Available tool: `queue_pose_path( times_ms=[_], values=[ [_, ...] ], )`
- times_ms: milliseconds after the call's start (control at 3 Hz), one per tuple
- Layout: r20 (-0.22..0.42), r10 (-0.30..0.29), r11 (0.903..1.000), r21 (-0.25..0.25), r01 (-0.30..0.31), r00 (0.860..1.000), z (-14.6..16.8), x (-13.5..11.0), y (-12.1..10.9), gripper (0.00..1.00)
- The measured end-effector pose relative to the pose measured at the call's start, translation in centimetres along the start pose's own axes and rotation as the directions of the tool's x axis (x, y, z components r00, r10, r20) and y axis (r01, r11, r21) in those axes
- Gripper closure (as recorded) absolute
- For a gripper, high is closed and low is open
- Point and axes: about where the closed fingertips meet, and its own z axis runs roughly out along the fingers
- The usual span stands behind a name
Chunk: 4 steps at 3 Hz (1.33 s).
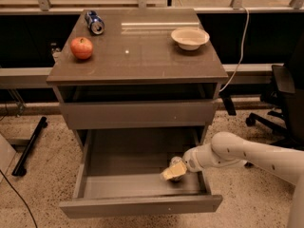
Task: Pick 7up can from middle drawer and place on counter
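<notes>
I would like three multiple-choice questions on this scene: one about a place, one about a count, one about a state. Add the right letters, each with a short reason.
1. Where is the pale tool?
A) on the floor
B) inside the pulled-out wide grey middle drawer, near its right front corner
C) behind the cabinet

2. How many things are on the glossy dark grey-brown counter?
A) one
B) three
C) five

3. How does the blue drink can rest?
A) on its side
B) upright
C) crushed flat

Answers:
1 B: it is down at the small silvery 7up can.
2 B: round red apple, blue can, white bowl.
3 A: its round end faces forward, not up.
</notes>
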Motion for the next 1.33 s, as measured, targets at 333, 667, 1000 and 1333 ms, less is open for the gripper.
queue_pose_path(
  times_ms=[333, 667, 1000, 1333],
  values=[
    [0.016, 0.058, 0.9983, 0.004, -0.058, 0.998, 1.4, 0.8, -1.3, 0.18],
    [0.039, 0.112, 0.9934, 0.020, -0.113, 0.993, 2.0, 1.0, -2.1, 0.41],
    [0.070, 0.146, 0.9873, 0.052, -0.150, 0.987, 1.6, 0.7, -2.5, 0.65],
    [0.082, 0.146, 0.9867, 0.059, -0.151, 0.986, 0.2, 0.1, -1.7, 0.88]
  ],
)
